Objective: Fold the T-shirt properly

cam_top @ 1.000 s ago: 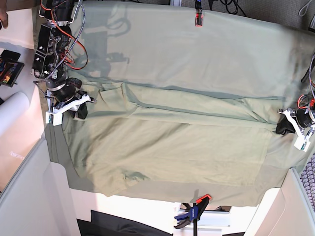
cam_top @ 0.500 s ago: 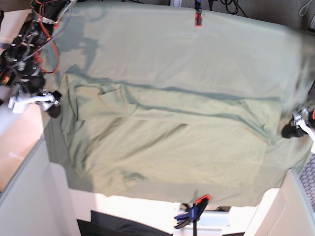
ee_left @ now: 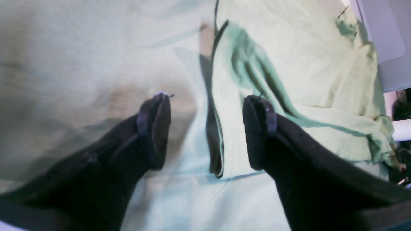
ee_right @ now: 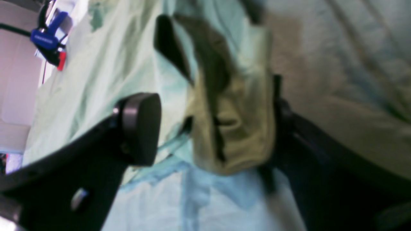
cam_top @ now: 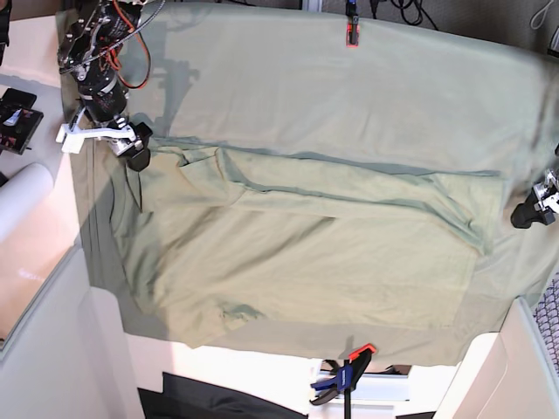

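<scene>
The pale green T-shirt point(cam_top: 306, 253) lies spread on the larger green sheet point(cam_top: 349, 96), with a fold across its upper part. My right gripper point(cam_top: 133, 150) is at the shirt's upper left corner. In the right wrist view it point(ee_right: 212, 128) is open, and a bunched fold of the shirt point(ee_right: 234, 128) sits between the jaws against one finger. My left gripper point(cam_top: 526, 214) is at the shirt's right edge. In the left wrist view it point(ee_left: 205, 128) is open and straddles the shirt's hem point(ee_left: 215, 134) without touching it.
Orange clamps pin the sheet at the far edge point(cam_top: 351, 33) and the near edge point(cam_top: 360, 353), with a blue clamp point(cam_top: 336, 384) beside the near one. A white roll point(cam_top: 22, 201) and a black object point(cam_top: 13, 118) lie left of the table. White panels flank the front corners.
My right gripper swung out left off the table, then came back in to the shirt's upper left corner, higher than before. My left gripper moved slightly up and right at the shirt's edge.
</scene>
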Controlling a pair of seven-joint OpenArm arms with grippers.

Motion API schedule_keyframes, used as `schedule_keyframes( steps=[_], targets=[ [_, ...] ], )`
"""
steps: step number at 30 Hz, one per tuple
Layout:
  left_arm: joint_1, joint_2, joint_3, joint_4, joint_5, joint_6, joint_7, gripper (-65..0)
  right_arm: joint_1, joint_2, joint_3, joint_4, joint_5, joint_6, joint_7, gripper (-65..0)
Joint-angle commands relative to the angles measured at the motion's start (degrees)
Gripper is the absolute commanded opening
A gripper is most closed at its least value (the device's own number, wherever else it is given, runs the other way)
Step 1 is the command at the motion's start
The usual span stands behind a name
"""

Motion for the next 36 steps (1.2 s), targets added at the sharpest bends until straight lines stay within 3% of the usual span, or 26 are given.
schedule_keyframes(
  steps=[1, 11, 25, 36],
  targets=[
    [-1.3, -1.2, -0.4, 0.8, -1.2, -0.5, -1.0, -26.1, 0.6, -0.4, -0.9, 0.6, 0.2, 0.3, -1.1, -20.5],
    [-0.8, 2.3, -0.4, 0.8, 1.5, -0.5, -1.0, -26.1, 0.6, -0.6, -1.2, 0.6, -2.2, 0.3, -0.5, -20.5],
    [2.9, 4.2, -0.3, 0.8, 7.2, -0.5, -1.0, -26.1, 0.6, -0.5, -1.2, 0.6, -2.1, 0.3, -0.2, -20.5],
    [2.9, 6.4, 4.0, 2.6, 7.2, -0.5, 2.1, -26.1, 0.6, -0.4, -1.2, 0.6, -2.2, 0.4, -0.2, -20.5]
  ],
)
